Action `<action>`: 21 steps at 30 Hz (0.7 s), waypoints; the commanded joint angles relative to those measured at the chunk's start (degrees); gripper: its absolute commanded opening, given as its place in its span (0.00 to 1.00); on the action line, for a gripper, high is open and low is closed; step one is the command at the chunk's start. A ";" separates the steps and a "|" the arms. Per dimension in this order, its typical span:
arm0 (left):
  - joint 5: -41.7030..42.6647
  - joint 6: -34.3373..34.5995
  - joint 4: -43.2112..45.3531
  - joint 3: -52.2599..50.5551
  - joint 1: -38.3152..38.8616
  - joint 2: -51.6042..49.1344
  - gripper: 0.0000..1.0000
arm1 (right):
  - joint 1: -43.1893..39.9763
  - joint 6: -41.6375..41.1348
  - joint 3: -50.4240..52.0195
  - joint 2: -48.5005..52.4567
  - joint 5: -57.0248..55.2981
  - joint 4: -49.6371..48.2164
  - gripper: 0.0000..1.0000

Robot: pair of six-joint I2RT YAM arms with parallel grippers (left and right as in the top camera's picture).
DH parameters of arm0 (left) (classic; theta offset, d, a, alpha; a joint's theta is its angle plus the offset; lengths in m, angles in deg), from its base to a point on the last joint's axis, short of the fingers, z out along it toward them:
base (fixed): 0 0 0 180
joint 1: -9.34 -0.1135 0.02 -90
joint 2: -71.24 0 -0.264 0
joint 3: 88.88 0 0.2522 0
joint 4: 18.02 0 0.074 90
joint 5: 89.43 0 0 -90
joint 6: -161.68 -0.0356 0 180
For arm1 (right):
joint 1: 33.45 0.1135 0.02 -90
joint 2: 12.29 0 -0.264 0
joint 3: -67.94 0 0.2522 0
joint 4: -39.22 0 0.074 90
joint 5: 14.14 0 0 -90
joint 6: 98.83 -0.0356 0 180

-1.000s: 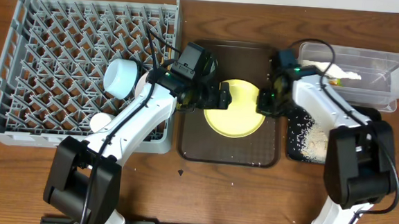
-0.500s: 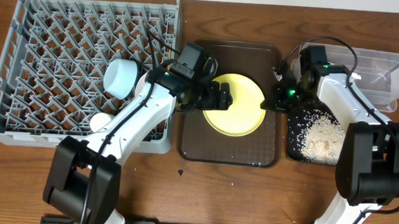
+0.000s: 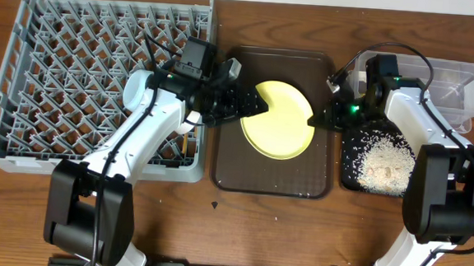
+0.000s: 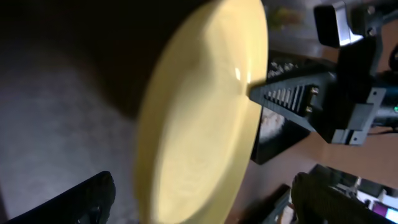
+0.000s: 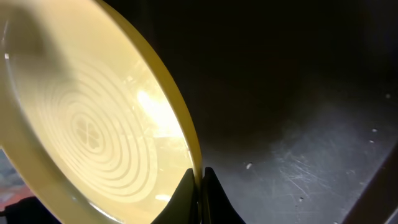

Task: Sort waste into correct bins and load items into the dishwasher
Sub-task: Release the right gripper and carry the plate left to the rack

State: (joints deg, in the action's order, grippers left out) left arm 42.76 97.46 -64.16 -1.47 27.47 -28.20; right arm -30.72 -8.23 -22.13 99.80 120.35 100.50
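The round yellow plate [image 3: 279, 123] stands tilted on edge over the dark brown serving tray [image 3: 271, 178]. My right gripper [image 3: 316, 120] is shut on the plate's right rim; in the right wrist view its tips [image 5: 200, 182] pinch the rim of the plate [image 5: 93, 124]. My left gripper [image 3: 251, 109] is open wide at the plate's left side; in the left wrist view [image 4: 205, 196] its fingers stand apart on either side of the plate [image 4: 205, 112]. The grey dish rack [image 3: 76, 65] is at the left. Whitish rice scraps [image 3: 379, 162] lie in the black tray [image 3: 348, 169].
The clear tub [image 3: 459, 80] stands at the back right, behind the black tray and partly under my right arm. My left arm lies across the rack's right side and hides what is in it there. Two thin wooden sticks [image 3: 185, 145] show in the rack's front right corner.
The left arm has swung left over the rack and its gripper has stayed at the plate's left edge. The right gripper has tipped the plate up more steeply and shifted it toward the back.
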 commanded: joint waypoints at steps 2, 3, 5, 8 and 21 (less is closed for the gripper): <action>3.28 0.44 -0.15 -0.28 0.55 -0.15 0.91 | -0.85 2.75 0.42 -2.84 6.69 0.24 0.01; 3.91 0.44 -0.11 -0.28 0.59 -0.15 0.90 | -0.85 2.75 0.42 -3.06 6.99 0.24 0.01; 5.22 0.42 -0.09 -0.28 0.59 -0.15 0.82 | -0.83 2.73 0.42 -3.93 7.48 0.22 0.01; 5.20 0.42 -0.13 -0.28 0.59 -0.15 0.69 | -0.83 2.73 0.42 -5.27 7.67 0.22 0.01; -8.83 0.09 -1.66 0.39 -1.14 11.23 0.08 | -1.38 3.76 0.42 -15.69 2.67 4.37 0.52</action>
State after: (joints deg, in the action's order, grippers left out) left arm 43.77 98.46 -64.84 -1.49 27.80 -25.75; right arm -30.77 -5.37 -21.93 89.38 124.92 103.83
